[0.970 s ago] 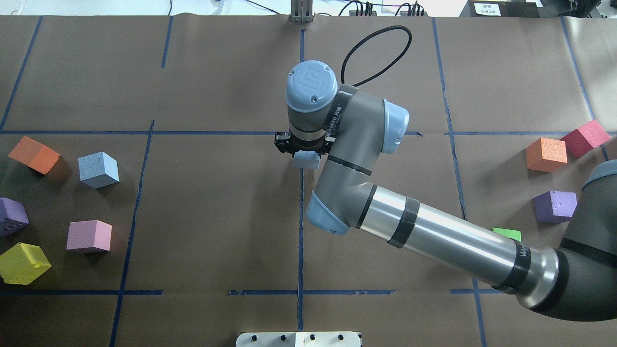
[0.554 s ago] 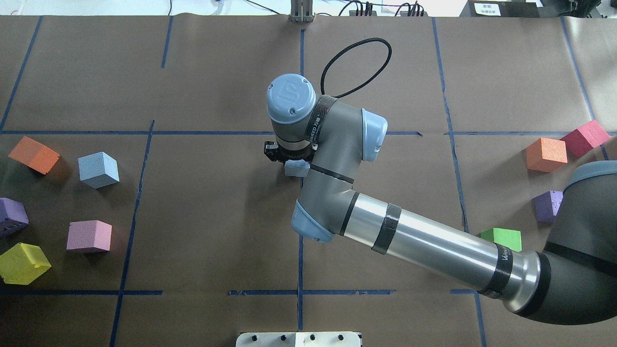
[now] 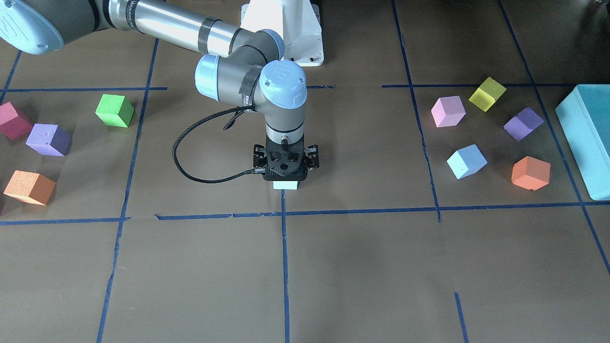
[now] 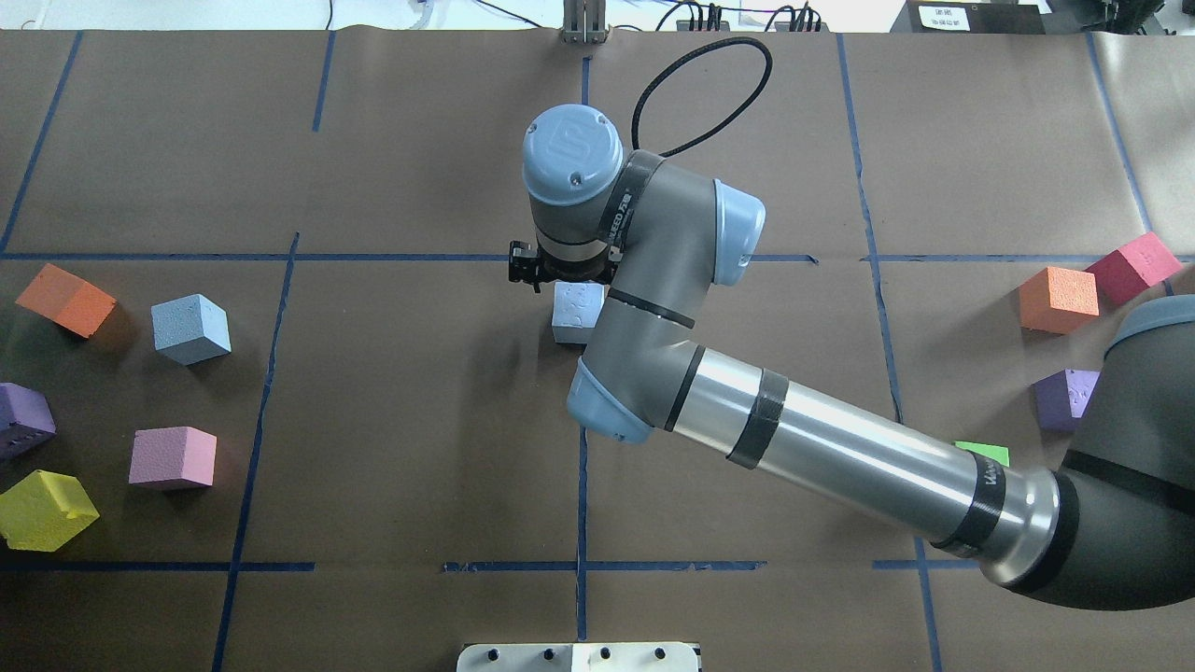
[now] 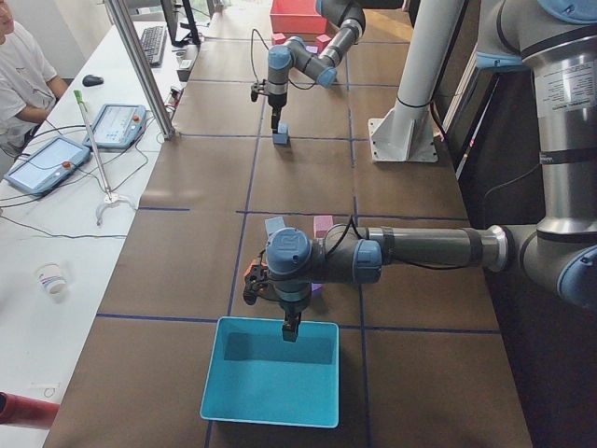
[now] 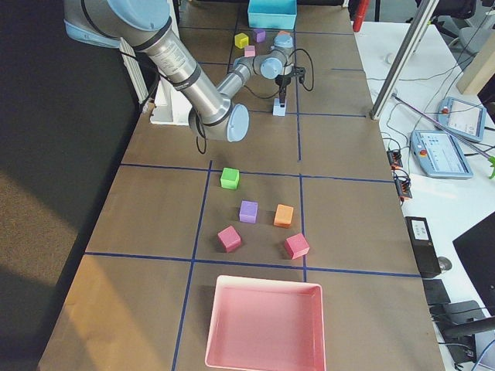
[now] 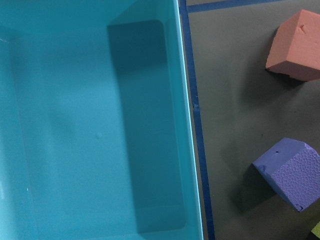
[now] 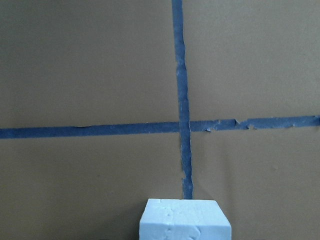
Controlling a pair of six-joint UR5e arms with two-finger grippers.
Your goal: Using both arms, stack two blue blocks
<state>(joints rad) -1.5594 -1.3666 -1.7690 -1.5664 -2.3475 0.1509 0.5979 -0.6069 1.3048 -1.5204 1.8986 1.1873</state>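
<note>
Cube one (image 4: 576,313), pale blue, sits on the centre tape line (image 8: 186,165) mid-table, reachable by both arms, I judge. Right gripper (image 3: 285,176) hangs just above, jaws apparently spread, nothing held. Cube two (image 4: 191,329) lies far left, on the side of the left gripper (image 5: 291,329) — whether that one is clenched cannot be told.

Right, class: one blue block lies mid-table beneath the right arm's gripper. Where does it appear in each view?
Exterior front-facing: blue block, centre.
Overhead exterior: block, centre, slightly above the middle.
Exterior left: block, far end, upper centre.
Exterior right: block, far end, upper centre.
Left wrist-mounted: not in it.
Right wrist-mounted: block, bottom edge, centre.
Shared landmark: the centre tape line that the block sits on.
</note>
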